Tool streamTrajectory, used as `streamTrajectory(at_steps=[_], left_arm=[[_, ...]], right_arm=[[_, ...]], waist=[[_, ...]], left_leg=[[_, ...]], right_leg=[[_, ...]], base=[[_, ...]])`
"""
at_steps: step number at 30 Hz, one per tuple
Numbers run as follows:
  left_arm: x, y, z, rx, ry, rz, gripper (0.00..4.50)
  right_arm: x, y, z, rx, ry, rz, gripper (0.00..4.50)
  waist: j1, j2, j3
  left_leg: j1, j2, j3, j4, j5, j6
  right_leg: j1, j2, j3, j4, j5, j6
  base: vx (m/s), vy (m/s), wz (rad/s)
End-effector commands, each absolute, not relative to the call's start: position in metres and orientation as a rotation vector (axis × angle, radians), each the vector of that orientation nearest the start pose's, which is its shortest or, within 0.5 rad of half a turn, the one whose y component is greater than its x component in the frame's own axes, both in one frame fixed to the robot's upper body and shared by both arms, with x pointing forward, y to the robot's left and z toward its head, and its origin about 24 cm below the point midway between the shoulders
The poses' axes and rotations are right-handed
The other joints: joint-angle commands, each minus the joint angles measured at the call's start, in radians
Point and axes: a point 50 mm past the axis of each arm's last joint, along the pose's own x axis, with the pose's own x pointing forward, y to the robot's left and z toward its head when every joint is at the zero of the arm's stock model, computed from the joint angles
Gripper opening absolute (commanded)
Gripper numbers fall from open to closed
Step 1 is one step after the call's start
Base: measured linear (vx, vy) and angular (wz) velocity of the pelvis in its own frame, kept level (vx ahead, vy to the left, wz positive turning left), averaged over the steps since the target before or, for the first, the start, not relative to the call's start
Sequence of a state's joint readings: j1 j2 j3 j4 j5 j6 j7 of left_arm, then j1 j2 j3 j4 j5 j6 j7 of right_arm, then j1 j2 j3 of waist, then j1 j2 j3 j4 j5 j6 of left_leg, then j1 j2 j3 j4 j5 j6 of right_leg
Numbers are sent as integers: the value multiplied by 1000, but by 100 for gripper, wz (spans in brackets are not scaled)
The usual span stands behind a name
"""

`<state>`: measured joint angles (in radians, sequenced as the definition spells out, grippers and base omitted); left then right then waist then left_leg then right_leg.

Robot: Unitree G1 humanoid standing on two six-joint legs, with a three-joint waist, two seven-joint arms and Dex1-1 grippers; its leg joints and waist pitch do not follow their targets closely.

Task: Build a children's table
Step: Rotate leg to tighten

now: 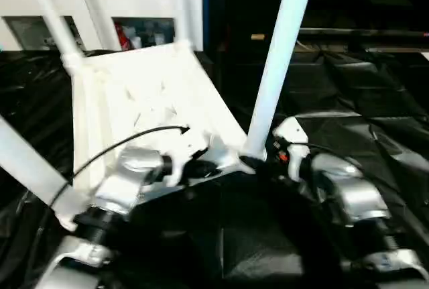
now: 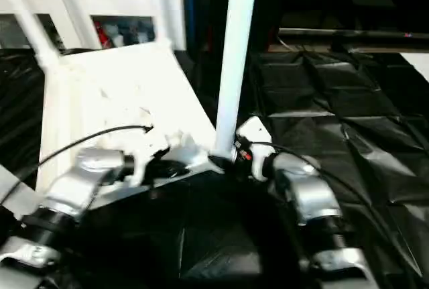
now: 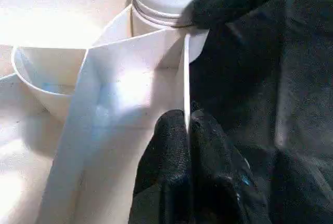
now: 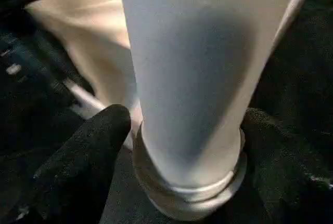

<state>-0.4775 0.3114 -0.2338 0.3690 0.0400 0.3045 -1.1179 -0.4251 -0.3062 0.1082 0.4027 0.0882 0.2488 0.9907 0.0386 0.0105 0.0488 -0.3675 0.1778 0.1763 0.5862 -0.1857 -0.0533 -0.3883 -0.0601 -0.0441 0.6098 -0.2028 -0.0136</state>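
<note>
Leg seating at near corner socket.
My left gripper (image 3: 186, 130) pinches the tabletop (image 1: 144, 94) rim; right gripper (image 4: 182, 130) straddles the leg (image 1: 278, 61) loosely; I keep it upright.

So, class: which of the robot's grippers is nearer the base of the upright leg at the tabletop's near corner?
Right. The right gripper straddles the leg at its base; the left gripper pinches the tabletop rim beside that corner.

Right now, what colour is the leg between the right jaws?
White, plain, no pattern: the leg shows best in the right wrist view.
</note>
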Motion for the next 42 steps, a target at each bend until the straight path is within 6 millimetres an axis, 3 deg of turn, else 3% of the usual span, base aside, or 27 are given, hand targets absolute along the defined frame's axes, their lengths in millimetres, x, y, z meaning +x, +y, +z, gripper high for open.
streamTrajectory(at_steps=[1, 10, 11, 15, 23, 28, 31, 34, 35, 38, 40, 42], left_arm=[[301, 99, 59, 318, 382, -1320, 0], [299, 113, 60, 334, 399, -1385, 0], [298, 113, 60, 332, 399, -1392, 0], [297, 111, 60, 333, 399, -1401, 0], [296, 112, 59, 335, 404, -1417, 0], [302, 107, 58, 319, 398, -1334, 0], [309, 95, 61, 280, 377, -1238, 0], [312, 88, 61, 267, 370, -1185, 0], [316, 80, 62, 245, 361, -1128, 0], [317, 77, 63, 236, 354, -1107, 0], [317, 62, 66, 204, 324, -1073, 0], [315, 56, 67, 194, 312, -1077, 0]], right_arm=[[286, -104, 41, -78, 370, 1326, 365], [282, -113, 46, -110, 385, 1402, 365], [282, -112, 46, -100, 381, 1402, 341], [282, -108, 46, -76, 375, 1402, 329], [276, -106, 44, -48, 385, 1427, 260], [276, -105, 41, 0, 381, 1381, 241], [282, -94, 34, 40, 362, 1245, 241], [288, -87, 27, 43, 380, 1131, 241], [293, -80, 21, 43, 389, 1024, 241], [296, -77, 19, 43, 388, 968, 240], [305, -67, 16, 57, 394, 837, 240], [306, -61, 18, 48, 381, 843, 240]], waist=[[0, -5, -53], [13, -4, -55], [15, -4, -55], [22, -1, -57], [24, -1, -55], [26, 0, -55], [30, -1, -50], [21, -4, -45], [11, -3, -43], [0, -4, -41], [-11, -4, -40], [-17, -5, -42]], left_leg=[[9, 55, -16, -68, -201, 71], [12, 57, -15, -68, -185, 62], [13, 57, -14, -67, -182, 61], [14, 57, -14, -67, -174, 58], [14, 57, -15, -70, -198, 42], [15, 57, -15, -70, -201, 41], [22, 58, -14, -72, -236, 28], [20, 54, -20, -78, -280, 1], [23, 53, -23, -79, -320, -10], [20, 50, -28, -81, -342, -17], [20, 48, -28, -81, -354, -20], [14, 47, -32, -81, -351, -16]], right_leg=[[40, -80, 46, -79, -180, -241], [40, -81, 46, -74, -158, -246], [40, -81, 46, -74, -150, -250], [40, -81, 46, -71, -133, -255], [41, -82, 46, -74, -156, -247], [40, -81, 46, -74, -155, -246], [34, -83, 48, -82, -219, -242], [33, -87, 46, -92, -343, -207], [28, -86, 46, -100, -419, -180], [27, -88, 44, -107, -476, -154], [21, -87, 46, -109, -500, -144], [26, -86, 42, -110, -505, -133]], base=[[0, 0, 0], [0, 0, 0], [0, 0, 0], [0, 0, 0], [0, 0, 0], [0, 0, 0], [0, 0, 0], [0, 0, 0], [0, 0, 0], [0, 0, 0], [0, 0, 0], [0, 0, 0]])
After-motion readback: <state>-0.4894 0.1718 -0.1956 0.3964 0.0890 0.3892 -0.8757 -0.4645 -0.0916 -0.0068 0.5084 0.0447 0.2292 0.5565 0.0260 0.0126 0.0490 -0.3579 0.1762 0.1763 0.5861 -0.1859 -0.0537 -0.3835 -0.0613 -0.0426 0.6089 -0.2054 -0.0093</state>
